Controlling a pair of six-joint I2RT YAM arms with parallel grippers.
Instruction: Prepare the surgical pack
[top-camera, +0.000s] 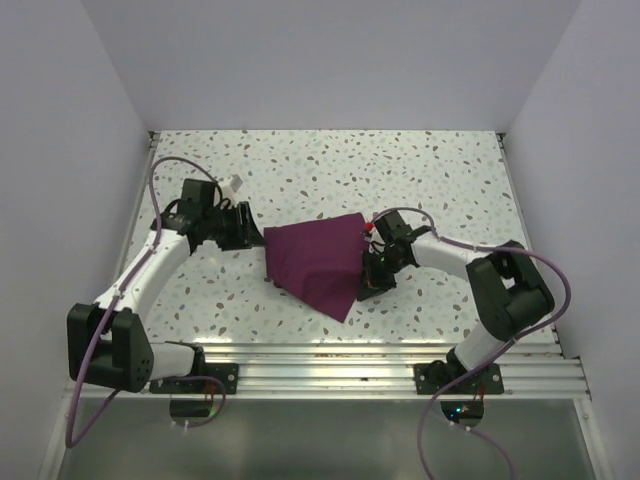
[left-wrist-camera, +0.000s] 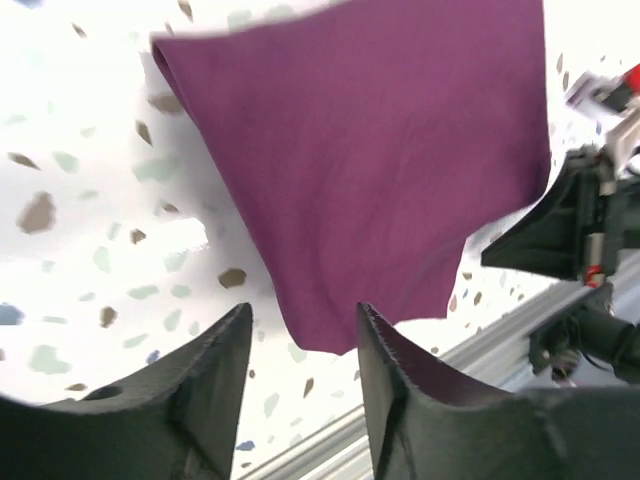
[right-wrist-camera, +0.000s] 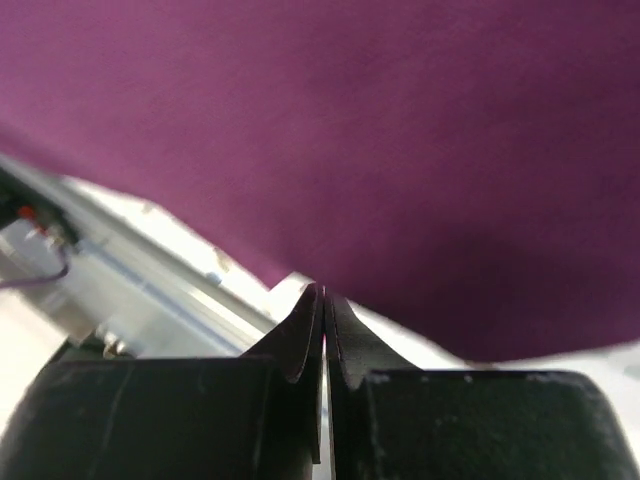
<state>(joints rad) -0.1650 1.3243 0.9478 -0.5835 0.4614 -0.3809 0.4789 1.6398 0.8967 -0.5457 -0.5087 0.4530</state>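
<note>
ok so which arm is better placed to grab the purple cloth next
Left, probably: the left gripper is open with a corner of the purple cloth lined up between its fingers; the right gripper is shut and must open first.

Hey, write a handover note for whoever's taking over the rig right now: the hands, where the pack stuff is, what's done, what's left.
Left hand: open, facing the purple cloth at its left corner, holding nothing.
Right hand: shut, tips at the cloth's right edge; whether it pinches cloth is unclear.
Cloth lies on the table between both hands; no tray, instruments or gauze visible.
Done: cannot tell. Left: probably finish folding the pack.
</note>
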